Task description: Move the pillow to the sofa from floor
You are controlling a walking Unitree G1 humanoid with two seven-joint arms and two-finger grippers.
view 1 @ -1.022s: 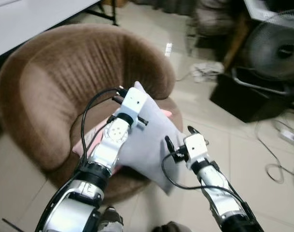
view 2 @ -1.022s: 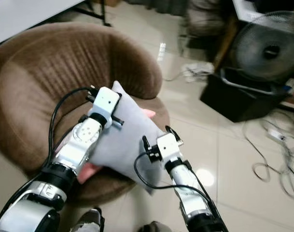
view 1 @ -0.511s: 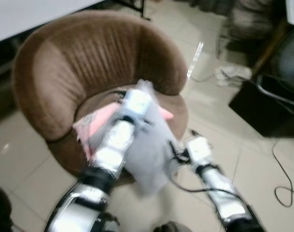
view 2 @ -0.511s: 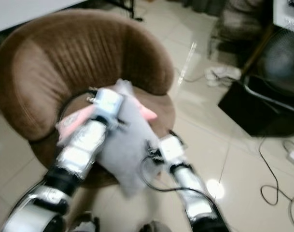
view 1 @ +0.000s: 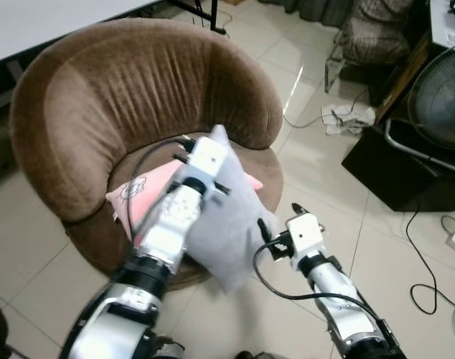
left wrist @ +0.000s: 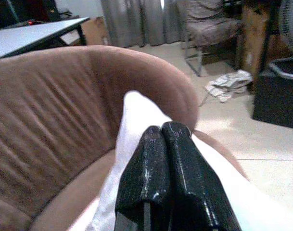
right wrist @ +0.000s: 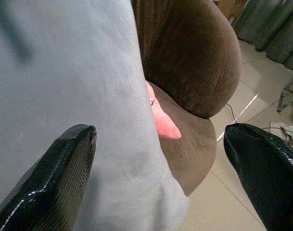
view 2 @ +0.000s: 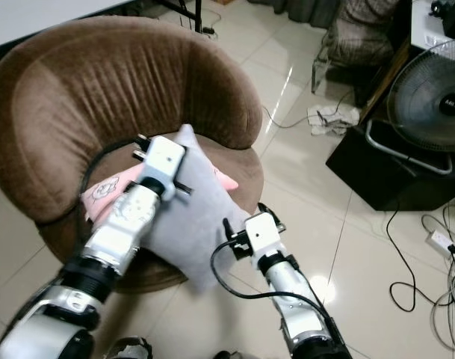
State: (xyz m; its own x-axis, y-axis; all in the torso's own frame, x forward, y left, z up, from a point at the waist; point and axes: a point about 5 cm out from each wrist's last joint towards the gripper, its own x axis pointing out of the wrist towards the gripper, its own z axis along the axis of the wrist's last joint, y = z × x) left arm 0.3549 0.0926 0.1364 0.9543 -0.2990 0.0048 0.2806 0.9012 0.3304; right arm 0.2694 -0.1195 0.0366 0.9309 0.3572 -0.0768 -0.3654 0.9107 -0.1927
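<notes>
Left eye view: a black box and round grey fan stand at two o'clock, cables trailing over the tiled floor at three. A pale grey fabric pillow hangs tilted from the left gripper over the seat of a round brown velvet sofa chair, its lower corner hanging past the front edge, partly covering a pink cushion. The left gripper, fingers pressed together, pinches the pillow's top. The right gripper, spread wide, reaches toward the pillow's lower side.
</notes>
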